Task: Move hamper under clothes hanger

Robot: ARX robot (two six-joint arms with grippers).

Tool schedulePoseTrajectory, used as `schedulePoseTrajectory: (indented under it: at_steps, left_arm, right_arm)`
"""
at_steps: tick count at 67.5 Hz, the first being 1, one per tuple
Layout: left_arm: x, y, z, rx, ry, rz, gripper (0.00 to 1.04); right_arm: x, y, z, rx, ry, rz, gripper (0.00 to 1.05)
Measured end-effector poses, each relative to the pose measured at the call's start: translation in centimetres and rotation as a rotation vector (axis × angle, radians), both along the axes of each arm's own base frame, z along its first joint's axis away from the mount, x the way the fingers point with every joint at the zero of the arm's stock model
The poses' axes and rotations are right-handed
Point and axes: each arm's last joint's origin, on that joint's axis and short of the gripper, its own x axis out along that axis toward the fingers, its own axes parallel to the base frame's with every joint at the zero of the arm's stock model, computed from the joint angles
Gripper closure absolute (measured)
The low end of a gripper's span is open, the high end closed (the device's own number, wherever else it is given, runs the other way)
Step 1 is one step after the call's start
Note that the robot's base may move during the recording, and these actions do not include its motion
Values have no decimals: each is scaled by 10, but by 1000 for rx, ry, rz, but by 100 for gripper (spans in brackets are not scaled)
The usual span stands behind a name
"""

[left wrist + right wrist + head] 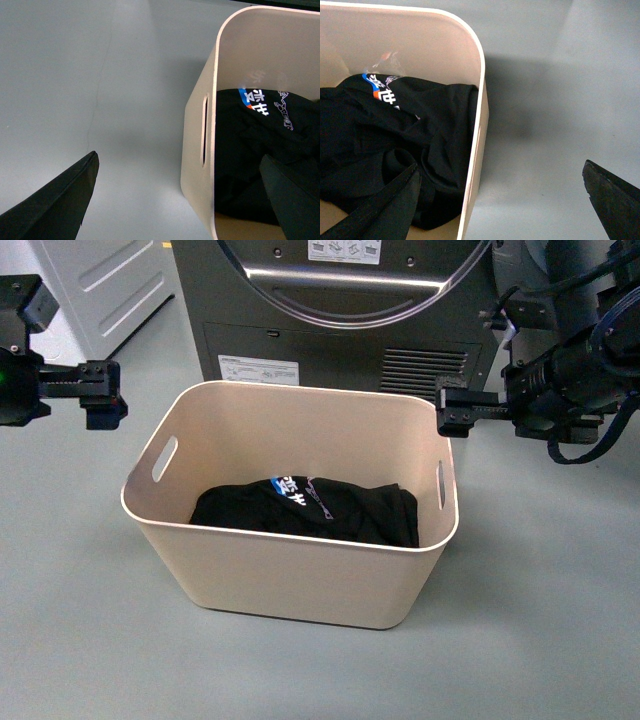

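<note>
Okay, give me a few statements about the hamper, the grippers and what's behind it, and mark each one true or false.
1. The hamper holds a black garment. True.
2. The left gripper is shut on the hamper's rim. False: it is open; in the left wrist view one finger is outside the short wall and the other over the inside, neither touching it.
3. The dryer stands right behind the hamper. True.
4. The hamper lies tipped on its side. False: it stands upright on the floor, open end up.
5. The right gripper is open, near the hamper's other short side. True.
</note>
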Motion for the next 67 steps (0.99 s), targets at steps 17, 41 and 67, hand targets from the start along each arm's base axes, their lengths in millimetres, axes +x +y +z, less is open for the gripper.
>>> schedulePoseTrajectory:
  at_steps: [17,41,67]
  left_arm:
    - [11,-7,-31,-23,41,-39,7]
    - [17,-6,-53,-28,54,-40,7]
    - [19,-14,-68,-33,62,-61,51]
  right_arm:
    - [13,2,-30,-45,56,-28,8]
    - [13,18,-56,-79,97,-28,8]
    - [15,26,-64,-106,100,-37,8]
